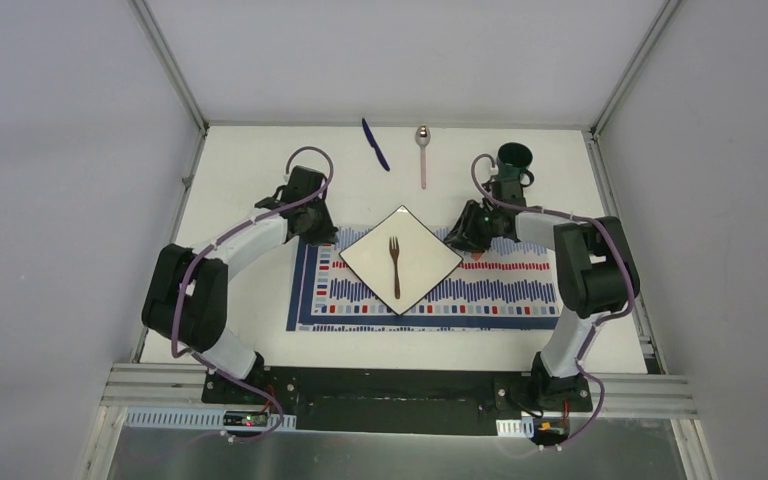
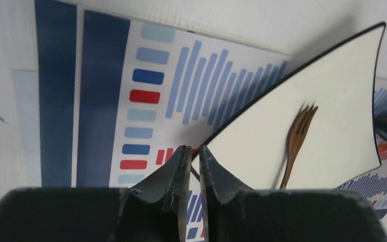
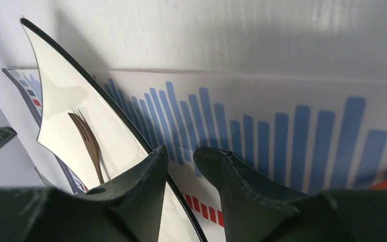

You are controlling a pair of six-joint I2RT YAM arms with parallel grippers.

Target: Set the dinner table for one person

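The dinner table (image 1: 250, 170) carries a striped placemat (image 1: 500, 290), and a square white plate (image 1: 425, 245) lies on it turned like a diamond. A brown fork (image 1: 395, 265) rests on the plate. My left gripper (image 1: 326, 238) is at the plate's left corner. In the left wrist view its jaws (image 2: 194, 148) are shut near the black rim of the plate (image 2: 332, 101). My right gripper (image 1: 462, 240) is at the right corner. There its jaws (image 3: 189, 150) straddle the rim of the plate (image 3: 60, 101) with a gap, one finger over the plate, the other over the placemat (image 3: 282, 131).
A blue knife (image 1: 375, 144) and a metal spoon (image 1: 423, 150) lie near the far edge of the table. A dark green cup (image 1: 515, 158) stands at the far right, just behind my right arm. Aluminium frame posts line both sides.
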